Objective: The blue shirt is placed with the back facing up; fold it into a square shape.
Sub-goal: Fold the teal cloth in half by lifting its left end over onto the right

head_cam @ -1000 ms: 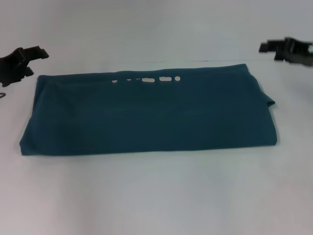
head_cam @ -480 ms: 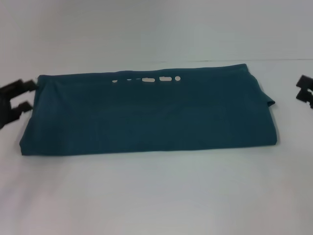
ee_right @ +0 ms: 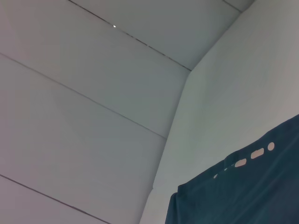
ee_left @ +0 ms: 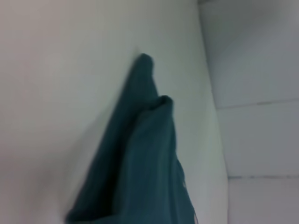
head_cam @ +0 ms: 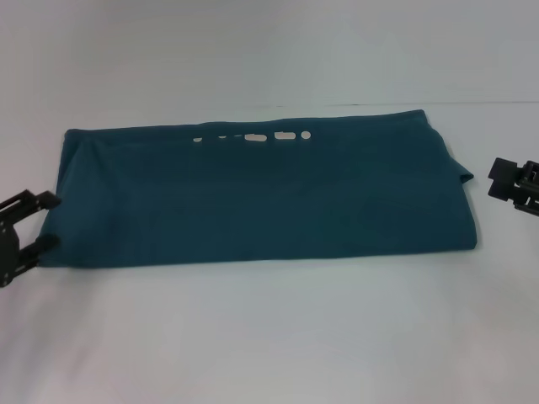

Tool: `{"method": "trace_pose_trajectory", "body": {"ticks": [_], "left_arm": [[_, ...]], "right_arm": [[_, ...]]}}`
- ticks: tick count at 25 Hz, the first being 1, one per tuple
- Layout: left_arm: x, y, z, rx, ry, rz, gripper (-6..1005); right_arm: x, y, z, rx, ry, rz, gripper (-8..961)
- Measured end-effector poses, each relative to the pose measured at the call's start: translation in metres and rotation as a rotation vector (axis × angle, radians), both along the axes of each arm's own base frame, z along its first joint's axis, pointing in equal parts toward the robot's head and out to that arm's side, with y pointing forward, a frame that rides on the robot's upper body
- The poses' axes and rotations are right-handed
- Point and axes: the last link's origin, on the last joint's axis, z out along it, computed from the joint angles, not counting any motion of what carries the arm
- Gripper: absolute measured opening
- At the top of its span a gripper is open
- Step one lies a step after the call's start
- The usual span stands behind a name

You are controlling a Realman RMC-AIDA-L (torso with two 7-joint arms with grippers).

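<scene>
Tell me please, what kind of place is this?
Probably a lab or test bench: a bare white table holding only the blue shirt, the left gripper and right gripper at its ends, plain panelled walls.

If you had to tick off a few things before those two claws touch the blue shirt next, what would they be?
1. Blue shirt lying flat as a wide band: ok.
2. Left claw open at the shirt's near left corner: ok.
3. Left claw actually around cloth: cannot tell.
4. Right claw close to the shirt's right edge: ok, apart from it.
5. Right claw open: cannot tell.
6. Shirt already square: not ok, one more fold seems needed.
</scene>
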Motion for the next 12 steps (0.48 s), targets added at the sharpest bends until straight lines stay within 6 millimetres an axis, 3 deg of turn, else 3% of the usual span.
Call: {"method": "trace_pose_trajectory", "body": {"ticks": [12], "left_arm": [[-0.021,-0.012,-0.006,0.022,-0.065,0.176,729]], "right_arm": [[0.002,0.002,0.001,0.017,-0.017,-0.004,642]]}}
